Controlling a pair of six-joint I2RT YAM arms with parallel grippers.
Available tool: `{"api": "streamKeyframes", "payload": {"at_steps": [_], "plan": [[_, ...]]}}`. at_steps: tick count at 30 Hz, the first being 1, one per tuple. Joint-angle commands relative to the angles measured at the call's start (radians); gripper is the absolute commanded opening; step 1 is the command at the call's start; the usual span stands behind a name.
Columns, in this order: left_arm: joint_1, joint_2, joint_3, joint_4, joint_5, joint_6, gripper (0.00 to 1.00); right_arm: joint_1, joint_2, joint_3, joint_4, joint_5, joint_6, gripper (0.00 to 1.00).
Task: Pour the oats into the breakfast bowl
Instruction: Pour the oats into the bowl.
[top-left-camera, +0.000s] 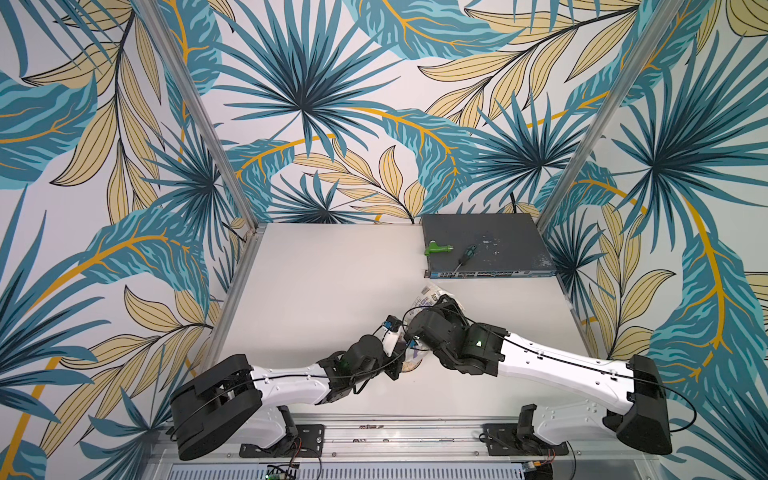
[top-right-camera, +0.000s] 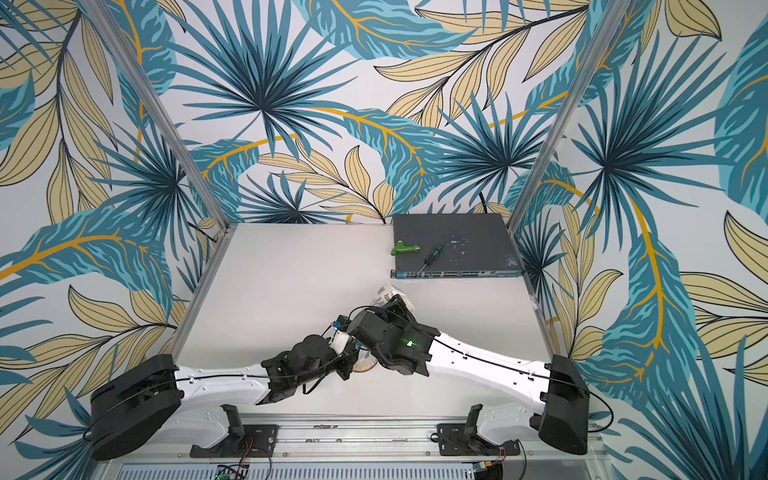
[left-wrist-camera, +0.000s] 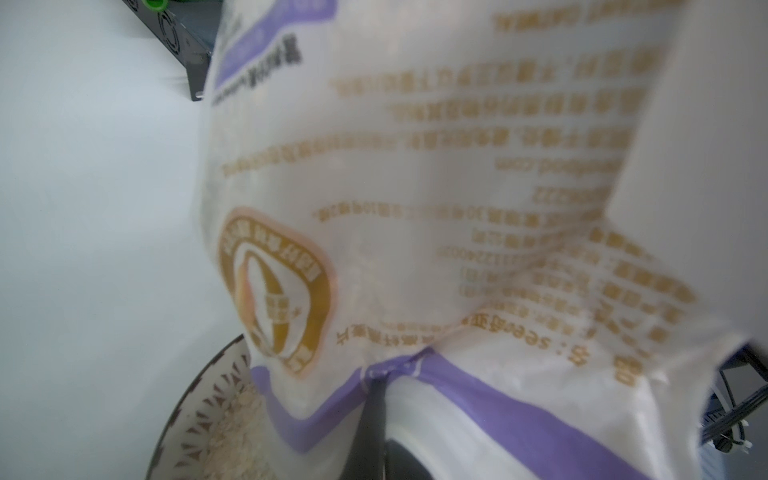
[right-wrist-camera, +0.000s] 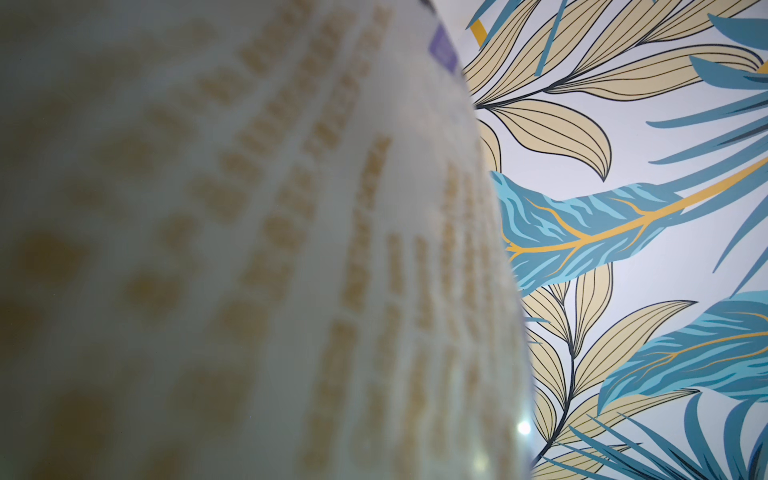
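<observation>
The oats bag (top-left-camera: 430, 296) is held up tilted over the middle of the table, its printed side filling the left wrist view (left-wrist-camera: 457, 187). My left gripper (left-wrist-camera: 376, 374) is shut, pinching the bag's lower purple band, with one dark finger (left-wrist-camera: 374, 415) showing. The breakfast bowl (top-left-camera: 413, 366) stands just under that end, mostly hidden by both wrists in both top views. Its patterned wall (left-wrist-camera: 183, 415) shows, with pale flakes (left-wrist-camera: 237, 424) inside. My right gripper (top-left-camera: 446, 305) grips the bag's raised upper end. Its jaws are hidden in the right wrist view by the blurred bag (right-wrist-camera: 249, 249).
A dark network switch (top-left-camera: 488, 245) sits at the back right of the table. A green tool (top-left-camera: 438, 249) and a screwdriver (top-left-camera: 465, 257) lie on it. Metal frame posts (top-left-camera: 552, 216) rise at the table's back corners.
</observation>
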Motion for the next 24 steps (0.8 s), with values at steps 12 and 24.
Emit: {"api": "streamKeyframes", "payload": {"at_steps": [12,24], "plan": [[0.003,-0.009,-0.048,-0.223,-0.098,-0.016,0.00,-0.003,-0.150,-0.053,0.147,0.129,0.145,0.00],[0.003,-0.019,0.005,-0.273,-0.098,-0.015,0.00,-0.021,-0.226,-0.212,0.101,0.054,0.312,0.00]]}}
